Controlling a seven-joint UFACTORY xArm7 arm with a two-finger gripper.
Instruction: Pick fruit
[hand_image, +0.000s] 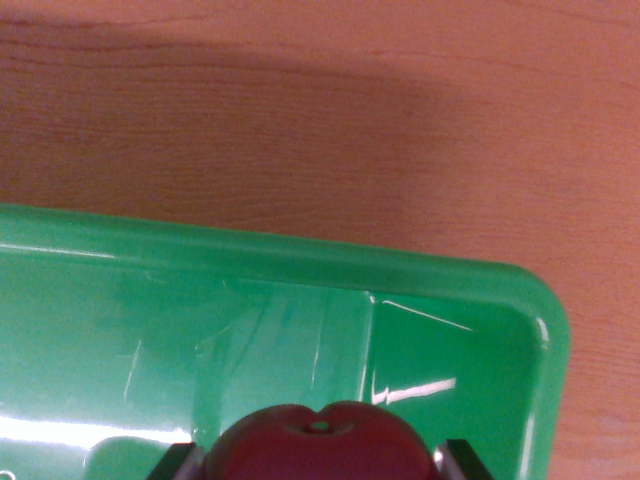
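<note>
Fruit (318, 448), dark red, sits pinched between the tool (318, 462) fingers above the green tray (300, 255).

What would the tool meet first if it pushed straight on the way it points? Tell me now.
Likely the floor of the shiny green plastic tray. The tool appears shut on the dark red round fruit, which would touch first; depth is unclear.
</note>
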